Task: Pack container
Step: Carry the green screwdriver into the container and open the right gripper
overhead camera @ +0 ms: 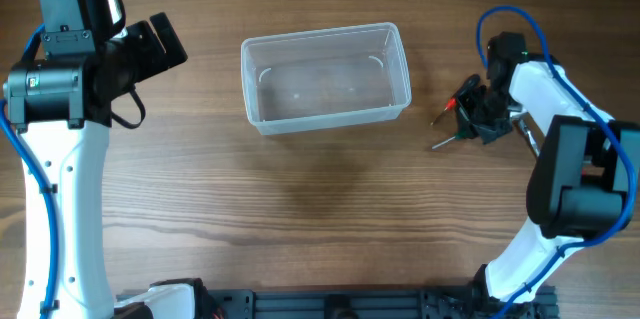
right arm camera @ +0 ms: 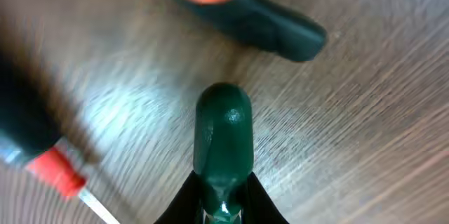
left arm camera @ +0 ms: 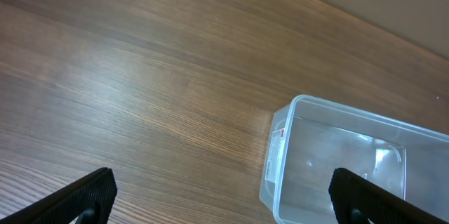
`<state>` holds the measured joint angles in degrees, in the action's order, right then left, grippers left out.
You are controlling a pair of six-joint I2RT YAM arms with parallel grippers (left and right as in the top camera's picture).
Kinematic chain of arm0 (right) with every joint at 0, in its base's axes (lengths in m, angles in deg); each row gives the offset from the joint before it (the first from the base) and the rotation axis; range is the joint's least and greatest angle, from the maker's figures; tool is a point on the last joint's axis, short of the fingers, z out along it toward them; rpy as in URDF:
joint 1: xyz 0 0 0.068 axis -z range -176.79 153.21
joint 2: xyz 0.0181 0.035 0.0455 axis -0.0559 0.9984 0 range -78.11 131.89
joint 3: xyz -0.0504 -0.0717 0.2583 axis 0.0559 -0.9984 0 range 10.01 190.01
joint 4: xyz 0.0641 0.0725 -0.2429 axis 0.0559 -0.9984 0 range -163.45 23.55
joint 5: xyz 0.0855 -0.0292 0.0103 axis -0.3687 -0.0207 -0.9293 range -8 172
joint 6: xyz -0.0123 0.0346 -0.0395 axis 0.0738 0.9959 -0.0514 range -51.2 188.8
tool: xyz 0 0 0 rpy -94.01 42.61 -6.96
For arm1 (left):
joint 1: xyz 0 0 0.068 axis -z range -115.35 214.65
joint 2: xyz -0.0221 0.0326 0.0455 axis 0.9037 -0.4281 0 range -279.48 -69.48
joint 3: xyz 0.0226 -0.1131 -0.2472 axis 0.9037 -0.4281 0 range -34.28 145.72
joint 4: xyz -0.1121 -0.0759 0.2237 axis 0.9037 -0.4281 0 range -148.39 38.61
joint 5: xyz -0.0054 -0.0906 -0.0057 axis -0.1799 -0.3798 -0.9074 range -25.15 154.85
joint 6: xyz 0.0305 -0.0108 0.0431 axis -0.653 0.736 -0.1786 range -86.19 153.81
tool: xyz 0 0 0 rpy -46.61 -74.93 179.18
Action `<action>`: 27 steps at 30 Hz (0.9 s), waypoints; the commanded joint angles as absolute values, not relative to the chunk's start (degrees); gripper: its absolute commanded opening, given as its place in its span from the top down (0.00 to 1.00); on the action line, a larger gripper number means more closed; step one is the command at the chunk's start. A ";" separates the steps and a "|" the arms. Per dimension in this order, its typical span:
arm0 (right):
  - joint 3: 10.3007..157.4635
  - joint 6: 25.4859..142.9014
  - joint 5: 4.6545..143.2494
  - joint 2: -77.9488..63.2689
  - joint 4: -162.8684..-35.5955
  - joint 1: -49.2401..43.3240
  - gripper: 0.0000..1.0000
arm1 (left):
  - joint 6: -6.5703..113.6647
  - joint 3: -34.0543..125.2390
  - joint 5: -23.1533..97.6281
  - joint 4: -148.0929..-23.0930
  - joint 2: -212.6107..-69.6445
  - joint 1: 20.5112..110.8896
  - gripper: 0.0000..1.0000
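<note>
Container (left arm camera: 280, 175) partly past the lower-right edge

Left arm at table's left side, left gripper (overhead camera: 165, 44) held high, jaws wide. Right gripper (overhead camera: 468, 109) low, clamped on green handle (right arm camera: 223, 140).

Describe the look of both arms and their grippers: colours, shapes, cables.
Both arms have white, rounded link shells joined by black joint housings. The left arm carries a blue cable along its outer side and a black cable loop near the wrist. The right arm has a blue cable arc over it. The left gripper and right gripper are black.
</note>
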<state>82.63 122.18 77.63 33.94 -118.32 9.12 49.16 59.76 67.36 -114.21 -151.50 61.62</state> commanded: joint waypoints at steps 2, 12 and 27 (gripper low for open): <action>88.77 105.48 81.37 25.06 -120.20 8.24 0.96 | 49.67 59.86 67.31 -114.24 -151.78 61.36 0.00; 102.03 69.66 75.67 11.47 -120.71 -1.31 0.96 | 49.67 59.84 67.29 -114.24 -151.78 61.38 0.00; 107.65 9.79 69.18 17.57 -113.14 -22.82 0.96 | 49.67 59.84 67.31 -115.55 -151.78 60.25 0.00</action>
